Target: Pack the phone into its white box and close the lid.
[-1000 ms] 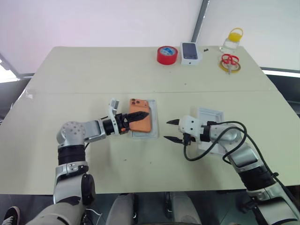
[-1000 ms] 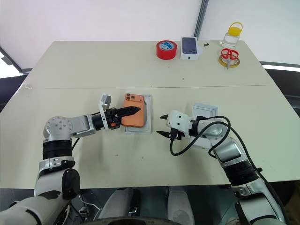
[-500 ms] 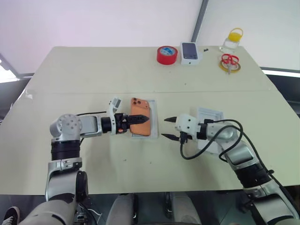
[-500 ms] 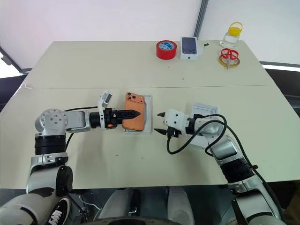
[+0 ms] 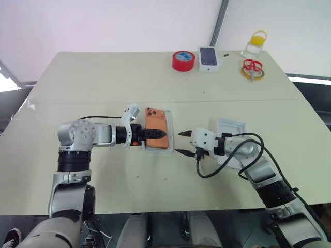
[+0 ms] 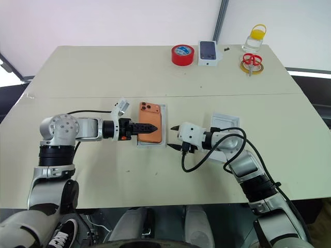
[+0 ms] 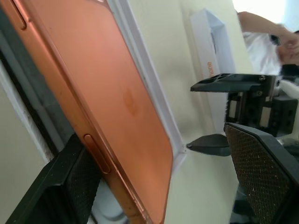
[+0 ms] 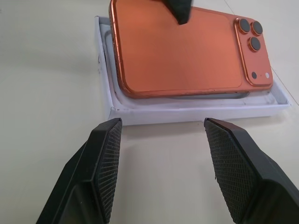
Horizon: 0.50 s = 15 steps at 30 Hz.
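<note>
The orange phone [image 5: 156, 125] lies back up and tilted over the white box [image 8: 196, 112], its near long edge riding above the box wall. My left gripper [image 5: 155, 133] reaches across it, open. One finger [image 7: 77, 184] sits against the phone's side edge and the other finger [image 7: 261, 172] stands off above its back. My right gripper [image 5: 180, 143] hovers open just right of the box, touching nothing, with its pads [image 8: 105, 158] facing the box's long side wall. The lid [image 5: 232, 126] lies on the table behind the right forearm.
Along the table's far edge stand a red tape roll [image 5: 184, 60], a dark-screened phone box [image 5: 209, 57], red scissors on a yellow tape ring [image 5: 252, 70] and a yellow-capped bottle [image 5: 255, 46]. A person [image 7: 266, 32] shows in the left wrist view beyond the table.
My left wrist has rolled and its elbow swung outward. The phone has stayed at about the same angle to the box. The right gripper has stayed about where it was.
</note>
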Motion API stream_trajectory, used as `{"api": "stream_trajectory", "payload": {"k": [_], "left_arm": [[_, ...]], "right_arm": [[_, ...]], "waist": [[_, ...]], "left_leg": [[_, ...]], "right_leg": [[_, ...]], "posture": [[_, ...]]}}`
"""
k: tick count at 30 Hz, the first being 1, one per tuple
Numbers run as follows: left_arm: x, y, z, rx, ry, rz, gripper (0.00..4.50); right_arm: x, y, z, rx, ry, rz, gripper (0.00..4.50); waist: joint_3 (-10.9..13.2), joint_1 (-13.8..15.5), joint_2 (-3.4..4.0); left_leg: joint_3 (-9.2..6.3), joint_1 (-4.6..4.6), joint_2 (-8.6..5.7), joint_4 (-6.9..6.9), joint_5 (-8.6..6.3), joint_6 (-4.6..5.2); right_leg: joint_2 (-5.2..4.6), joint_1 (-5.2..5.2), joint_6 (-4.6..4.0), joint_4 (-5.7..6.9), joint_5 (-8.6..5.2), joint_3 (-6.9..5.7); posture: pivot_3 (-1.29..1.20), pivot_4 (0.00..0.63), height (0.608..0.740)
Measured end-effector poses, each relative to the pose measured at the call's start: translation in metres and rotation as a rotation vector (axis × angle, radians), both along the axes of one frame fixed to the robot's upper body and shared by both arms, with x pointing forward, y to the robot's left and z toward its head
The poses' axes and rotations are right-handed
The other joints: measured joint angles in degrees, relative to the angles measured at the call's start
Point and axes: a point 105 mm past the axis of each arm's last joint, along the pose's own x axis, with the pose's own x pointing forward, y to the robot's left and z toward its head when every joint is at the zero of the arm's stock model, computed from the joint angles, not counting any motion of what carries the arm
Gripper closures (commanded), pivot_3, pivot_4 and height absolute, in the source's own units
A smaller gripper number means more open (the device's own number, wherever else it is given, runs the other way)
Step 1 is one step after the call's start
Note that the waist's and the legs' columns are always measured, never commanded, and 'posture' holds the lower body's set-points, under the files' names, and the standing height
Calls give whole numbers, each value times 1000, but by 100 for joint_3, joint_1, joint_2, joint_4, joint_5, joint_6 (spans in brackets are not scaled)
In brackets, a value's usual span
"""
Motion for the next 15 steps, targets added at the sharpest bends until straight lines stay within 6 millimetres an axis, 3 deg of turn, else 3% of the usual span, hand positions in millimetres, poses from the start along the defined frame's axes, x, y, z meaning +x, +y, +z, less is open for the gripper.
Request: {"api": "stream_trajectory", "payload": {"k": [15], "left_arm": [[3,-5,1,51,-28,13,348]], "right_arm": [[5,3,0,-5,-14,1,1551]], "waist": [[0,10,1]], "left_leg": [[0,7,3,0,1,-2]], "right_leg": [[5,8,-1,-1,0,2]], "posture": [[0,150,740]]}}
